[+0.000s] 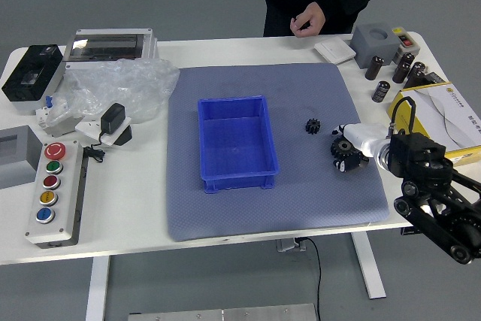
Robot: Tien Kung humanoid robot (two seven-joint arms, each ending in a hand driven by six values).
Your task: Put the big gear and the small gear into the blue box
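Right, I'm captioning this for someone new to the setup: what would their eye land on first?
Probably the bright blue box, standing empty on the grey-blue mat. Next, the robot's right hand, reaching in from the right to the big gear. Then the coloured buttons on the grey control box at the table's left.

So the blue box is a plain rectangular tub, sitting upright with its open top facing up, around the middle of the greyish-blue mat; the small gear is black with little teeth round the rim, lying on the mat to the right of the box, well apart from it; the big gear is black too, wider and partly hidden, further right and a bit closer to the near edge.
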